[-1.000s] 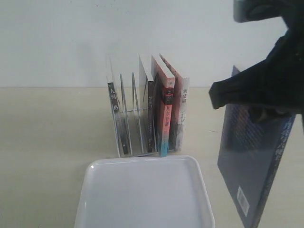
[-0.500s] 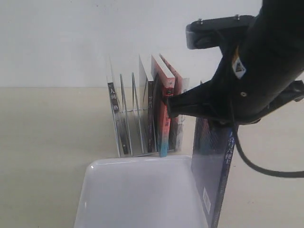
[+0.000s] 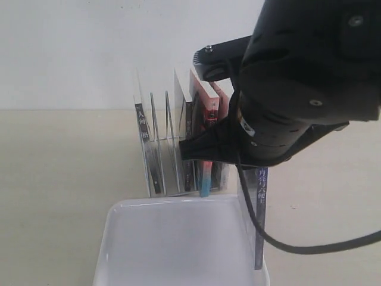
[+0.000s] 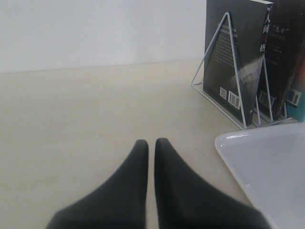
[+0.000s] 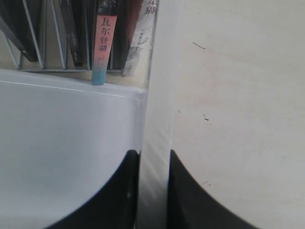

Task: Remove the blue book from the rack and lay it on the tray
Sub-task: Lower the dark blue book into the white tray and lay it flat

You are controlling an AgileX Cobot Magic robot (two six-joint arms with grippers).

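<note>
The blue book (image 3: 261,214) hangs upright and edge-on over the right rim of the white tray (image 3: 172,250), only its narrow blue spine showing in the exterior view. My right gripper (image 5: 154,155) is shut on the book's page edge (image 5: 159,95), one finger over the tray (image 5: 66,143) and the other over the table. The arm hides the gripper in the exterior view. The wire rack (image 3: 172,152) stands behind the tray with several books in it. My left gripper (image 4: 151,143) is shut with nothing in it, low over the table left of the tray (image 4: 271,162).
The rack (image 4: 228,71) still holds black-spined books (image 3: 141,128) and a red-and-teal-spined book (image 3: 206,173). The right arm's body and a black cable (image 3: 309,247) hang over the tray's right side. A white wall stands behind the table.
My right arm has carried the blue book leftward from beside the tray to over its right rim. The book has turned from showing its dark back to showing only its spine.
</note>
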